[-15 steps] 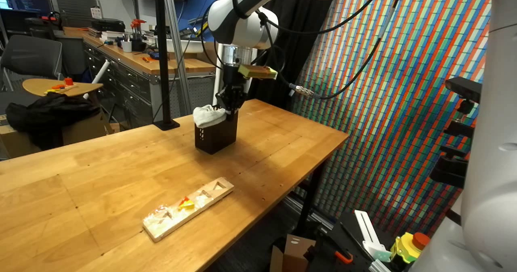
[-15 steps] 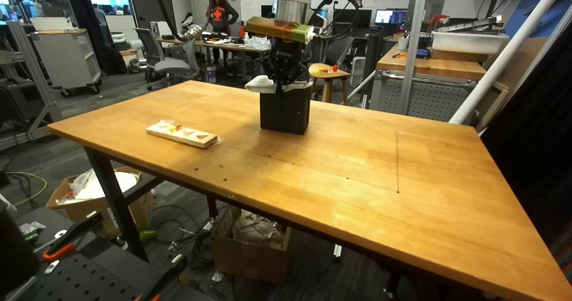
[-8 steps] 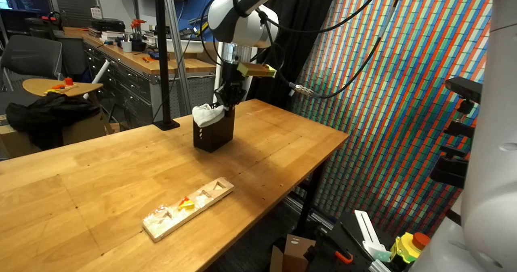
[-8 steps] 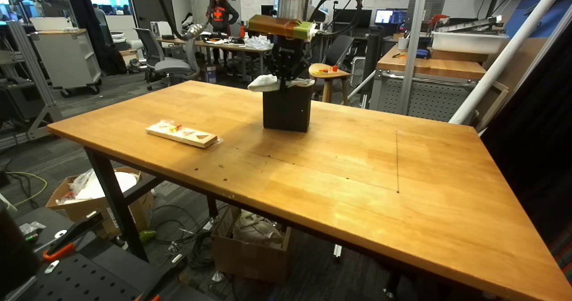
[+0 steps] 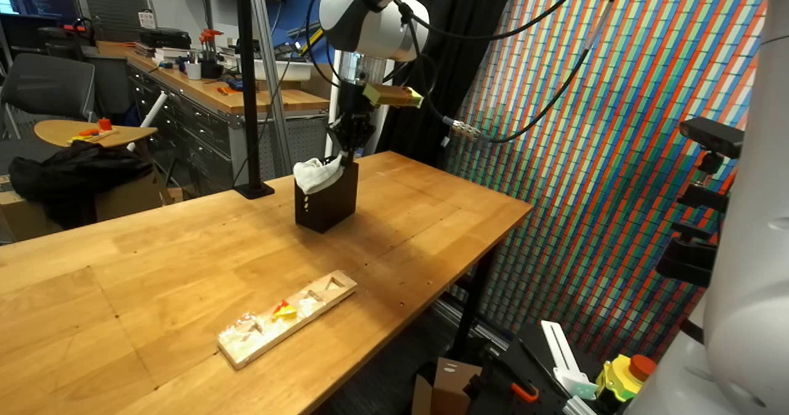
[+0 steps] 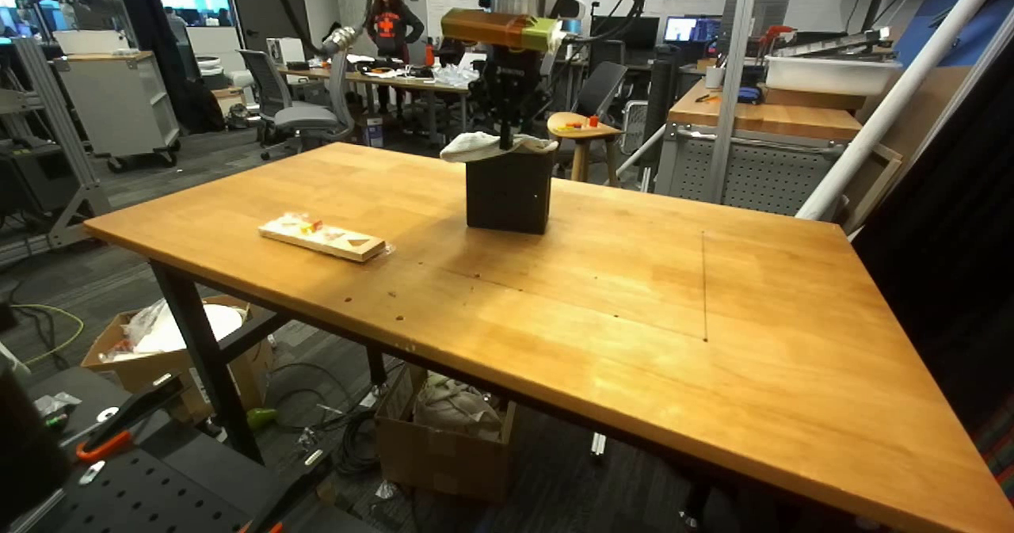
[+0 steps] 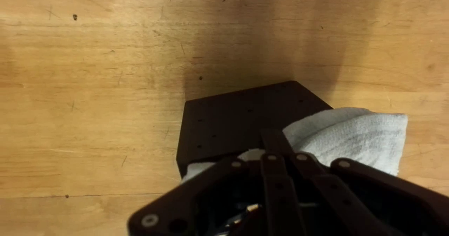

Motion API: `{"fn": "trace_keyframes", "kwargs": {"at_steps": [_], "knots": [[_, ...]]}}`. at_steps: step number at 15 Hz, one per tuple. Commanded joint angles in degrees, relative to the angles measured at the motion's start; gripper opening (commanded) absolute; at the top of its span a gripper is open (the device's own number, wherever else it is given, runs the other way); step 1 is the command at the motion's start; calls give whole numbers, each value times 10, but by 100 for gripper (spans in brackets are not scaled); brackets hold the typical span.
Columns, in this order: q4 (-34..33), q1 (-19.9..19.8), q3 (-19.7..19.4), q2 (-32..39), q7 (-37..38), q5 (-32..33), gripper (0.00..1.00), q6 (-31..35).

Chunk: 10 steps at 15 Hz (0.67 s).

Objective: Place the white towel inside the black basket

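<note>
Gripper closed; white towel beside it, draped over black basket

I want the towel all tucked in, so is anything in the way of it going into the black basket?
Only the side of the black basket: the white towel drapes over its rim, leaving one end outside. I see nothing else blocking it. The gripper points down near the rim.

In an exterior view the arm reaches out high above the fingers and bends down at the wrist, nearly upright over them. The gripper points straight down, its fingers close together, though the dark wrist view makes any pinch hard to tell
</note>
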<state>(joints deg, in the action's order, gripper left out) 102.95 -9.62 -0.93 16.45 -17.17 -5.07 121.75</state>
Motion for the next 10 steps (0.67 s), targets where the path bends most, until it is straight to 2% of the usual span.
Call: {"fn": "trace_keyframes", "kwargs": {"at_steps": [1,10], "knots": [[-6,1,-4,-11,-19,-11,2,-1],[-26,-4,0,3,-62,-31,2,-7]]}}
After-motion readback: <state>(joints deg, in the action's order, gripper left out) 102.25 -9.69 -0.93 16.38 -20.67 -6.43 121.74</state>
